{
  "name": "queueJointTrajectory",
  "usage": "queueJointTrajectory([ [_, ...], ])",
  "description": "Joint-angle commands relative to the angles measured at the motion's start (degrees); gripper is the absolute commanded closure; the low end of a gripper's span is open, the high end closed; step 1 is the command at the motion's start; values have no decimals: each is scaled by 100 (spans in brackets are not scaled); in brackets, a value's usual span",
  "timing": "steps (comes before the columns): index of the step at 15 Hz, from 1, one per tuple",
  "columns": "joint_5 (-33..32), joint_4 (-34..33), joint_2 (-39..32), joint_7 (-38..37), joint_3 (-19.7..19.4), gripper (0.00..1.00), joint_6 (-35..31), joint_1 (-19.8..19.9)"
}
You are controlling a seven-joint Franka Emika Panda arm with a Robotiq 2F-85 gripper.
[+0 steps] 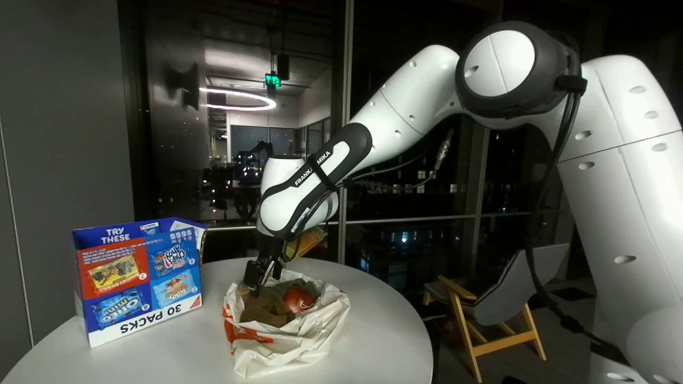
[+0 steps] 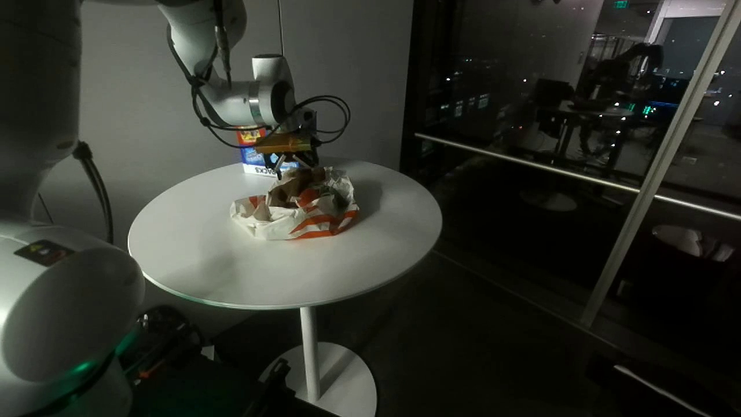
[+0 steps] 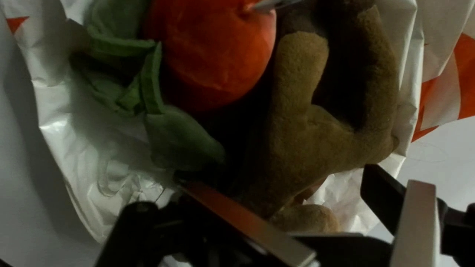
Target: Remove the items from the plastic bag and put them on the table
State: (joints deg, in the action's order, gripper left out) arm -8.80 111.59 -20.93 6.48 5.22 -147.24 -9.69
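Observation:
A white plastic bag with orange markings (image 1: 320,336) lies open on the round white table (image 1: 384,341); it also shows in an exterior view (image 2: 272,227) and the wrist view (image 3: 85,148). Inside are a brown plush item (image 3: 315,137), a round red item (image 3: 219,55) and a green leaf-like fabric item (image 3: 182,137). The brown item (image 1: 267,309) and red item (image 1: 299,300) show above the bag's rim. My gripper (image 1: 262,277) points down over the brown item. In the wrist view its fingers are apart, with part of the brown item between them. Their contact cannot be told.
A blue and red snack box (image 1: 144,282) stands on the table beside the bag, and shows behind the gripper in an exterior view (image 2: 253,159). A wooden-framed chair (image 1: 485,314) stands off the table. A wall and dark windows border the area.

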Motion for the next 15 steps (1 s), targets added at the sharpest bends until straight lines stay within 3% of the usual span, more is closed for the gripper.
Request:
queueJointTrajectory([
  [1, -118, -551, -329, 24, -17, 0, 445, 4],
  [4, -98, -745, -458, 128, -3, 0, 750, 40],
  [5, -64, -787, -481, 176, 13, 25, 843, 64],
  [7, 4, -836, -494, 245, 34, 32, 939, 123],
  [15, 403, -857, -385, 340, 95, 92, 944, 410],
])
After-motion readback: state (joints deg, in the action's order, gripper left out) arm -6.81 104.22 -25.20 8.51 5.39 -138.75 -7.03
